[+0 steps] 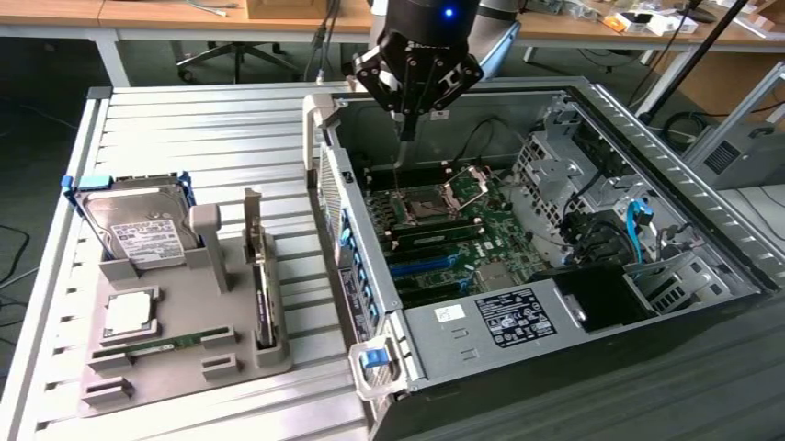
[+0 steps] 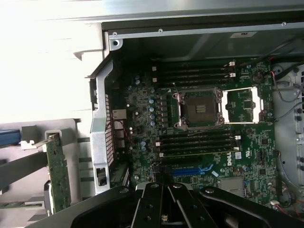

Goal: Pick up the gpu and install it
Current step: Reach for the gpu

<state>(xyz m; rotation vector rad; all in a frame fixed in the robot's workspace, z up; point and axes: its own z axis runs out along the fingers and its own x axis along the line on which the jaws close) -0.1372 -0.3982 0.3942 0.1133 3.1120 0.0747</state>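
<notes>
The gpu (image 1: pixel 260 285) stands on edge in a slot of the grey holder tray (image 1: pixel 184 372), a thin dark card with a silvery bracket at its far end. In the wrist view the gpu (image 2: pixel 58 173) sits outside the case wall. My gripper (image 1: pixel 407 138) hangs over the back of the open computer case (image 1: pixel 368 303), above the motherboard (image 1: pixel 460 234), well apart from the gpu. Its fingers (image 2: pixel 152 204) are shut together with nothing between them. The blue expansion slot (image 2: pixel 190 171) lies on the board just past the fingers.
A silver hard drive (image 1: pixel 135 230), a processor chip (image 1: pixel 129 312) and a green memory stick (image 1: pixel 160 344) also rest on the tray. The case's metal side wall (image 1: pixel 331 193) rises between the tray and the board. Drive cages and cables (image 1: pixel 613 230) fill the case's far side.
</notes>
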